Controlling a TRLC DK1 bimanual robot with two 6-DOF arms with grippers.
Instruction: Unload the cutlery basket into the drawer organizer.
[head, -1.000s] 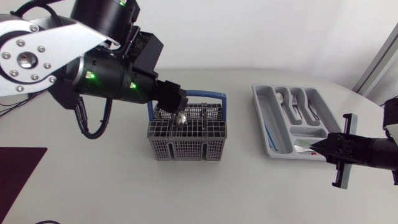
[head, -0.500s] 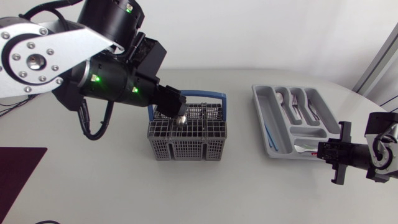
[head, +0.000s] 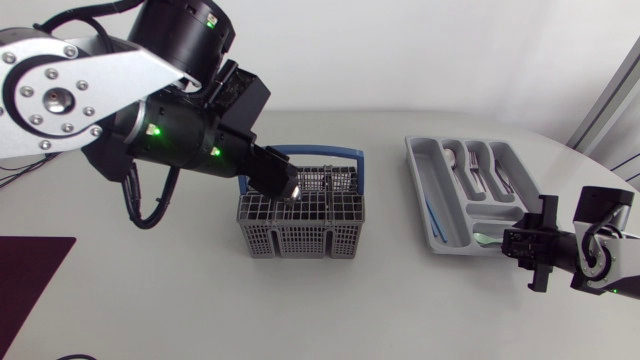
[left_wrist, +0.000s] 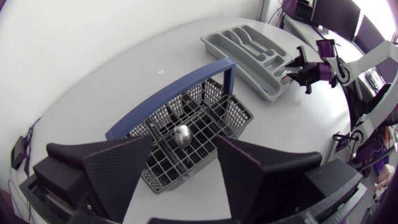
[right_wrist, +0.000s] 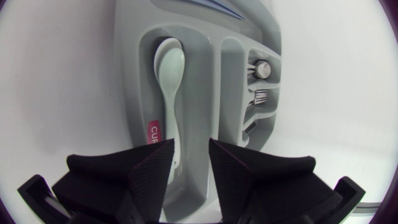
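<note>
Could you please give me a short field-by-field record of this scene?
left claw: open, over the cutlery basket
metal utensil: upright in the basket, below the left claw
right claw: open, at the drawer organizer
pale spoon: lying in the organizer's end compartment, ahead of the right claw
forks: in the long compartments

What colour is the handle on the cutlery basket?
Blue: the arched handle spans the grey plastic mesh cutlery basket. It shows best in the left wrist view.

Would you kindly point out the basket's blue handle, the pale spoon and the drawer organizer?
Basket handle (left_wrist: 177, 90): left wrist view, middle of blue bar.
Pale spoon (right_wrist: 168, 63): right wrist view, its bowl.
Drawer organizer (head: 420, 180): head view, rim facing the basket.
</note>
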